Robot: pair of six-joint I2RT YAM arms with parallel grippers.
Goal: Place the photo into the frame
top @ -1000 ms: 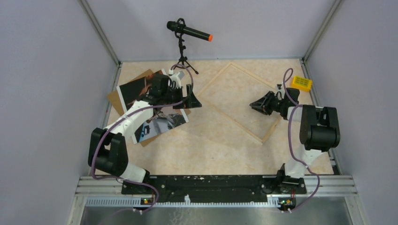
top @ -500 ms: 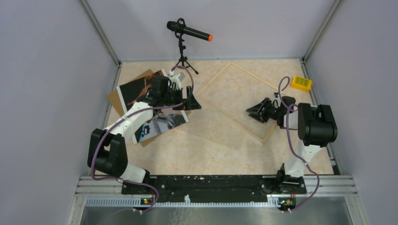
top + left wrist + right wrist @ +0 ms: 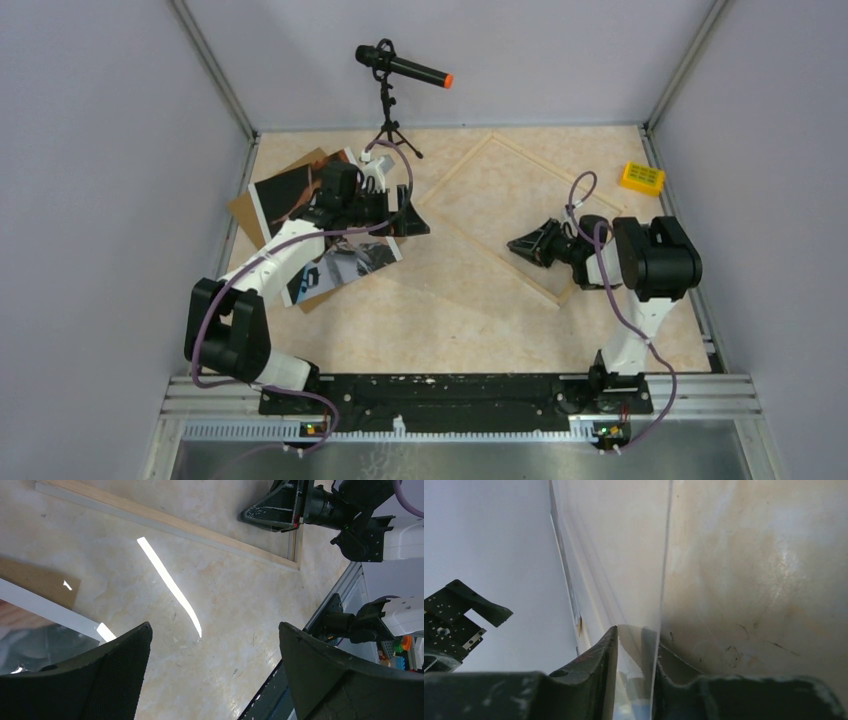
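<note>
The photo [image 3: 283, 192], a dark print with a white border, lies at the left on a brown backing board [image 3: 305, 162], partly hidden by my left arm. My left gripper [image 3: 418, 218] hangs open past the photo's right edge, nothing between its fingers; its wrist view shows the photo's corner [image 3: 45, 611] at lower left. The pale wood frame [image 3: 455, 170] lies diagonally at centre right, its rail [image 3: 175, 522] crossing the top of the left wrist view. My right gripper [image 3: 515, 245] sits low inside the frame, its jaws [image 3: 636, 640] drawn in narrow on the edge of a clear pane [image 3: 624, 555].
A microphone on a small tripod [image 3: 400, 70] stands at the back centre. A yellow block [image 3: 641, 178] lies by the right wall. Grey walls close in three sides, and a metal rail [image 3: 450, 395] runs along the near edge.
My right gripper slid left and toward the near edge inside the frame, its jaws widening briefly and narrowing again. The left arm barely moved.
</note>
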